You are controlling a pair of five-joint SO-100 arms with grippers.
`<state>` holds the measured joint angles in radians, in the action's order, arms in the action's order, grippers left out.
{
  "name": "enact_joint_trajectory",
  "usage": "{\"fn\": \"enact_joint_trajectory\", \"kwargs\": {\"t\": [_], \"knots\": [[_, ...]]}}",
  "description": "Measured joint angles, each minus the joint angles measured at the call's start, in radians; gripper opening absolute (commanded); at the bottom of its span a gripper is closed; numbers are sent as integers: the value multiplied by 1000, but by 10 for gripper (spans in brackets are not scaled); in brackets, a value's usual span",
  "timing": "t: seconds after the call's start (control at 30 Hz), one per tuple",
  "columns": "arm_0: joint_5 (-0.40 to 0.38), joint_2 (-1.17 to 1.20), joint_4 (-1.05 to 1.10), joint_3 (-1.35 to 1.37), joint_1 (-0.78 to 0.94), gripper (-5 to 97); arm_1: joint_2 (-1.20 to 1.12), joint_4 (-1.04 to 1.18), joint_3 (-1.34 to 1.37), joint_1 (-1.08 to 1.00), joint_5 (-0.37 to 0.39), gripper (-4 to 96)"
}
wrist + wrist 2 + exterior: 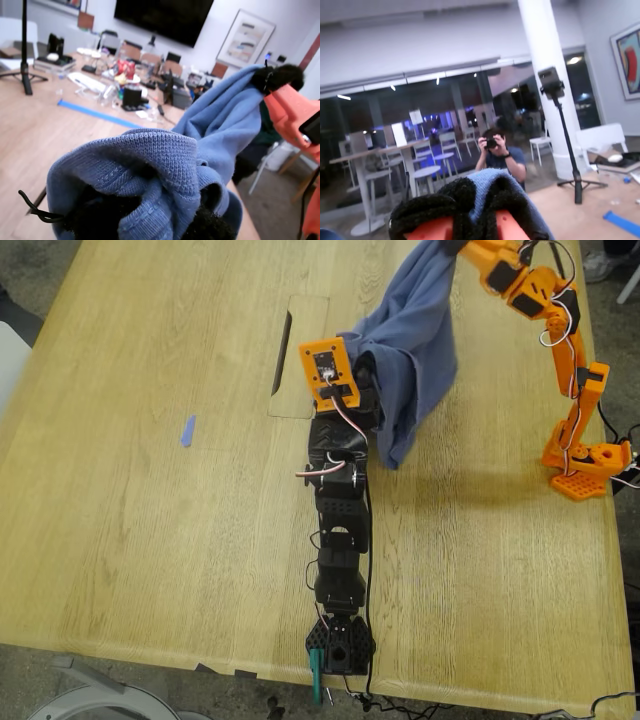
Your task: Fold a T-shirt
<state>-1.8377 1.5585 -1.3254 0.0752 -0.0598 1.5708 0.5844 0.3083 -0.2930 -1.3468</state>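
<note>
Cloth off the table: in the exterior view the T-shirt hangs bunched in the air between two arms, its long axis slanting from the upper corner held by the orange arm, at the exterior view's top right, down to the black arm reaching up the middle of the wooden table; a loose tail droops just beside the black arm, close over the tabletop. A small blue tape scrap lies well apart toward the exterior view's left. First wrist view: my first gripper is the black arm's, its dark padded fingers pinched on a wad of ribbed blue hem; the fabric runs away from it up to the orange gripper. Second wrist view: my second gripper, on the orange arm, has its padded fingers pressed together on a fold of the T-shirt; a person with a camera stands beyond. Judgement: neither arm is nearer, both already grip; spreading the shirt calls for pulling apart along that slanted axis before lowering.
</note>
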Motion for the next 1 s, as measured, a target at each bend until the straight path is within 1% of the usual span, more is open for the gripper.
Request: {"fn": "enact_joint_trajectory", "kwargs": {"t": [0.23, 0.43, 0.63, 0.73, 1.0], "knots": [[0, 6, 164, -3, 0, -2, 38, -89, 0, -5, -25, 4], [0, 6, 258, -34, 0, -2, 49, -207, -3, -37, -32, 4], [0, 6, 339, -48, 0, -2, 60, -221, -40, -48, -32, 5], [0, 6, 390, -48, -9, -2, 61, -230, -48, -21, -32, 8], [-5, 3, 505, -72, -118, -2, 83, -253, -52, 83, -32, 10]]}}
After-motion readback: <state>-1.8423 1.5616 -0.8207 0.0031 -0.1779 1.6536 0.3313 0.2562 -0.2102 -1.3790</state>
